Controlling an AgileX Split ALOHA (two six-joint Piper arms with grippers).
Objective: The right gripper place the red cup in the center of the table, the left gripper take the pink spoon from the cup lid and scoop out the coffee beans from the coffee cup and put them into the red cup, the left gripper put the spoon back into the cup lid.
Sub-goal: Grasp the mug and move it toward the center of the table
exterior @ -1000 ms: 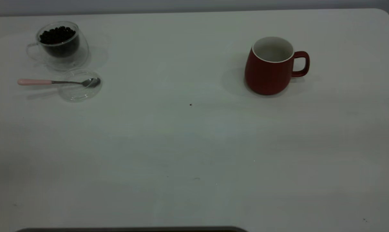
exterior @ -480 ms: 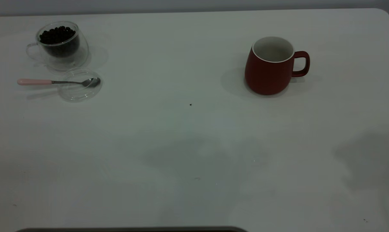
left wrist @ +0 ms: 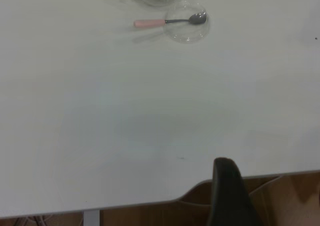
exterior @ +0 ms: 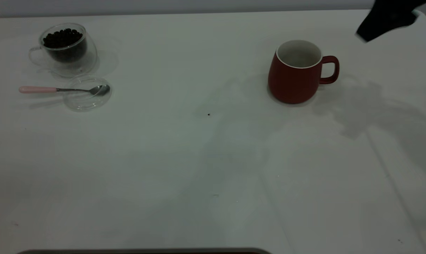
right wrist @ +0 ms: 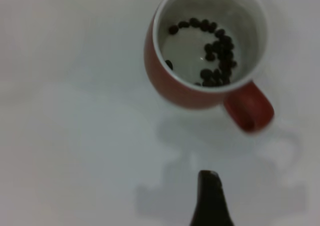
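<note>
Exterior view: right hand [exterior: 385, 19] newly entered, above and beyond red cup [exterior: 297, 72] on handle side; absent a second ago. Finger opening cannot tell, nothing held. Cup unmoved, right of bench [exterior: 199, 169] centre; pickup judged imminent. Left hand [left wrist: 227, 186] parked, well clear of cup

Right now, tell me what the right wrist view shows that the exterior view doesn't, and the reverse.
Only the right wrist view: a scatter of beans on the bottom of the red cup; from the exterior view the inside bottom is hidden. Only the exterior view: the coffee cup, the spoon and the lid under the spoon's bowl. Both show the red cup, the table and part of the right gripper.
</note>
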